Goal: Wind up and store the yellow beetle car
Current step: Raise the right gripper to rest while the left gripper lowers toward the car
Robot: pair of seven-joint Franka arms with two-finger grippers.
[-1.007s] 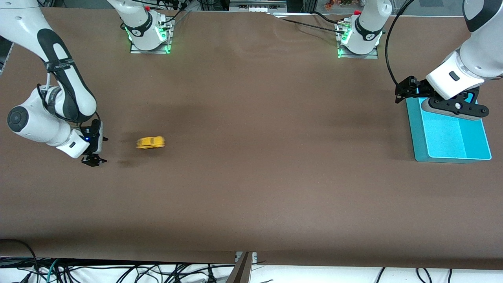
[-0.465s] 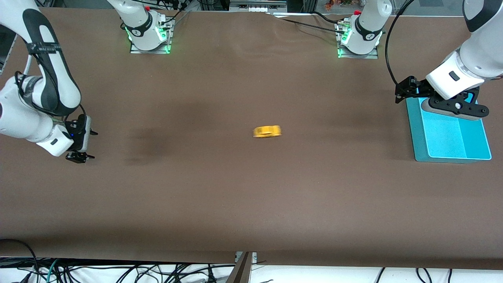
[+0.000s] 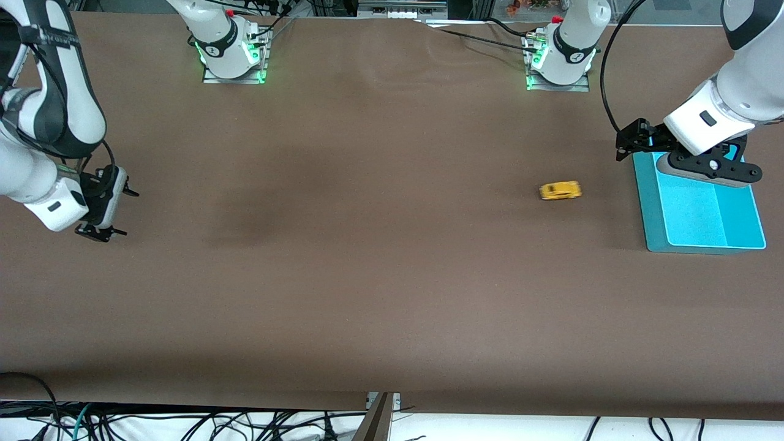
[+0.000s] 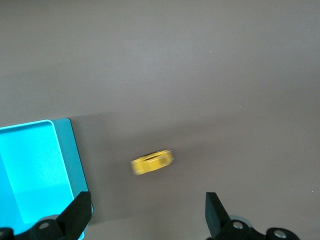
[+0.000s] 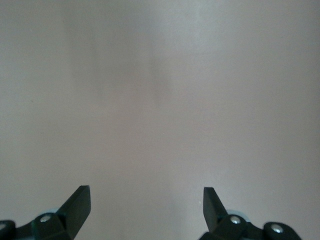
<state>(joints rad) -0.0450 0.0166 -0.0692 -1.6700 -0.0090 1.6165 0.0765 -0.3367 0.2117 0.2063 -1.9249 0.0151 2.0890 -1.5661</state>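
The yellow beetle car [image 3: 560,190] stands on its wheels on the brown table, close beside the blue tray [image 3: 650,208], on the side toward the right arm's end. In the left wrist view the car [image 4: 152,161] is blurred, with the tray [image 4: 30,170] beside it. My left gripper [image 3: 631,139] is open and empty, over the table at the tray's corner, above and apart from the car; it also shows in its own view [image 4: 147,215]. My right gripper [image 3: 122,213] is open and empty at the right arm's end of the table, a long way from the car, over bare table [image 5: 146,205].
The blue tray has nothing in it that shows; part of it is hidden by the left hand. The two arm bases [image 3: 233,55] [image 3: 558,58] stand along the table's edge farthest from the front camera. Cables hang under the table's nearest edge.
The car has rolled across the table from beside the right gripper to near the blue tray. The right gripper has drawn back toward the right arm's end. The left arm has not moved.
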